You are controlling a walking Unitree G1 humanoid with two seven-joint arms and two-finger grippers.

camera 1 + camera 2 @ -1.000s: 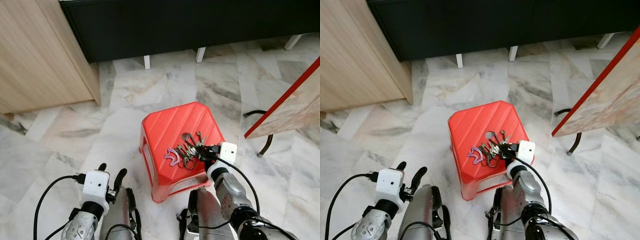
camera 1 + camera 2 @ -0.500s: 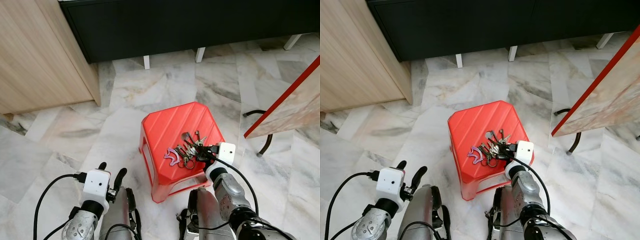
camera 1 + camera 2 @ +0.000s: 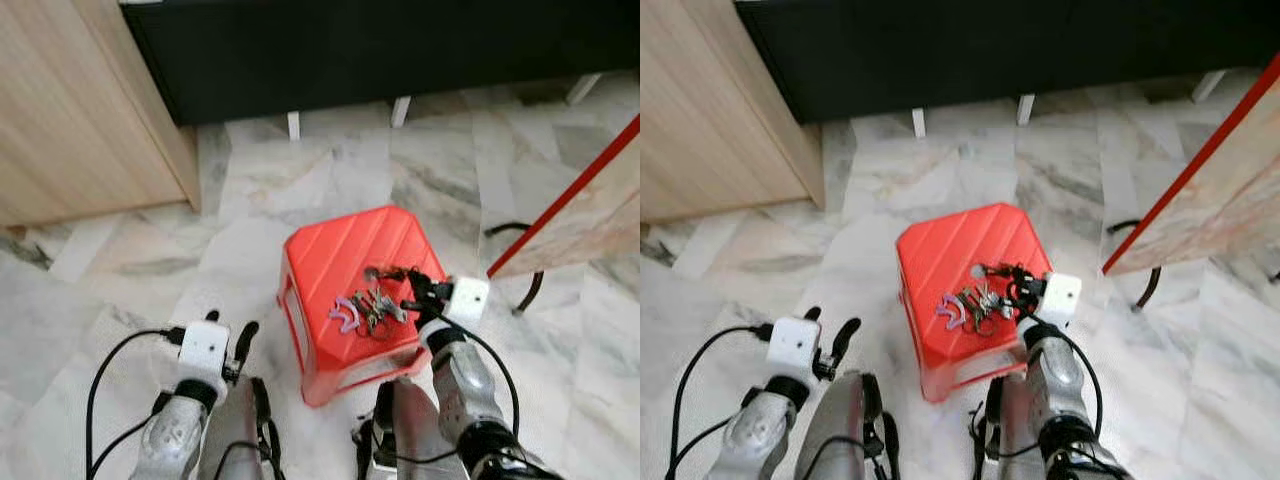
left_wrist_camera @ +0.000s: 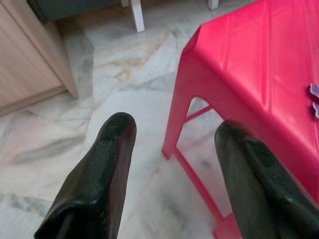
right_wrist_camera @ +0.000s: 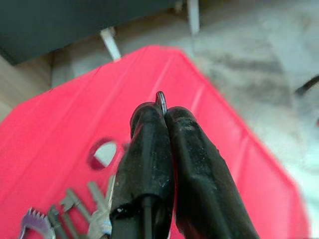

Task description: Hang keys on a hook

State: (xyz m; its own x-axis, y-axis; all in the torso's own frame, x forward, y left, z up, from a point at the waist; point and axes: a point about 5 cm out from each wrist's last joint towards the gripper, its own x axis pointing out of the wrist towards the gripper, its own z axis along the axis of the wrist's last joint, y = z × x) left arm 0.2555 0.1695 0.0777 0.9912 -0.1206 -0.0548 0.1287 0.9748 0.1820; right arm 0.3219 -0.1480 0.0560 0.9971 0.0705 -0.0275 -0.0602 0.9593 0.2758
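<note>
A bunch of keys (image 3: pixel 368 305) with a purple tag (image 3: pixel 345 316) lies on a red plastic stool (image 3: pixel 340 245) on the marble floor. My right gripper (image 3: pixel 410 288) is over the stool's near right part, shut on a separate thin ring (image 5: pixel 161 98). In the right wrist view the keys (image 5: pixel 94 209) lie apart from the ring on the stool top (image 5: pixel 75 124). My left gripper (image 3: pixel 230 328) hangs open low to the left of the stool (image 4: pixel 249 59), nothing between its fingers (image 4: pixel 112 144).
A light wooden cabinet (image 3: pixel 80 110) stands at the left. A black cabinet (image 3: pixel 380 40) on white legs runs along the back. A red-edged wooden board (image 3: pixel 580 205) juts in at the right, with a black curved leg (image 3: pixel 515 230) under it.
My right gripper has risen and moved forward with the thin ring, leaving the bunch on the stool. The picture is slightly blurred and my left arm has shifted a little right.
</note>
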